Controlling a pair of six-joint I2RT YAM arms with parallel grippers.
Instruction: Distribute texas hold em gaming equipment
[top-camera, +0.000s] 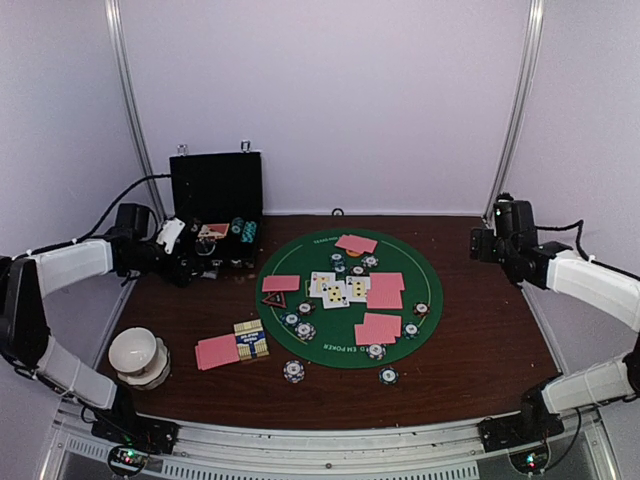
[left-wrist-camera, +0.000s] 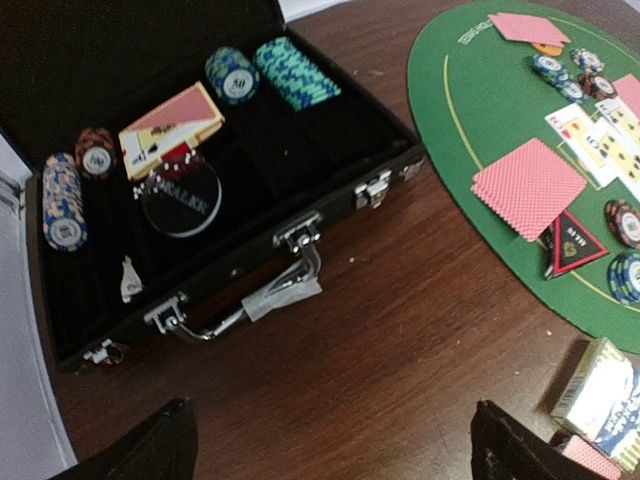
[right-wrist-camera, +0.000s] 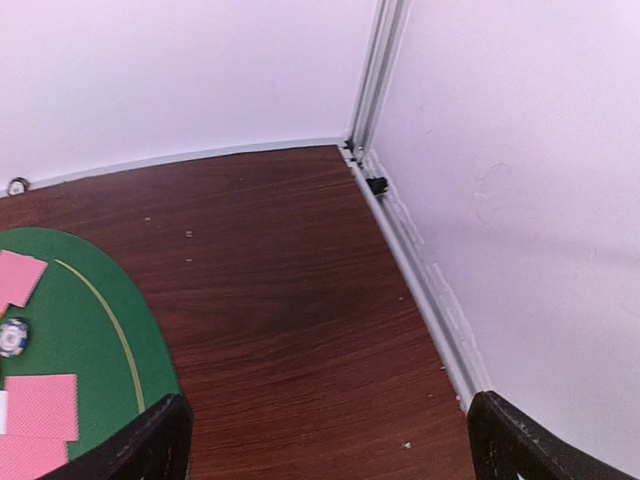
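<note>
Left gripper (left-wrist-camera: 330, 455) released, empty, over the table (left-wrist-camera: 380, 330) before the open case (left-wrist-camera: 60, 300), upper left. Right gripper (right-wrist-camera: 330, 455) released, empty, by the right wall. Cards (top-camera: 377, 328) and chips (top-camera: 305, 330) spread on the green mat (top-camera: 410, 270), centre; more chips inside the case

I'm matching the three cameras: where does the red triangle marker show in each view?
Top external: red triangle marker at the green mat's left edge.
Left wrist: right side, at the mat's edge, beside a pink card.
Right wrist: not in view.
Shared landmark: the green mat.
</note>
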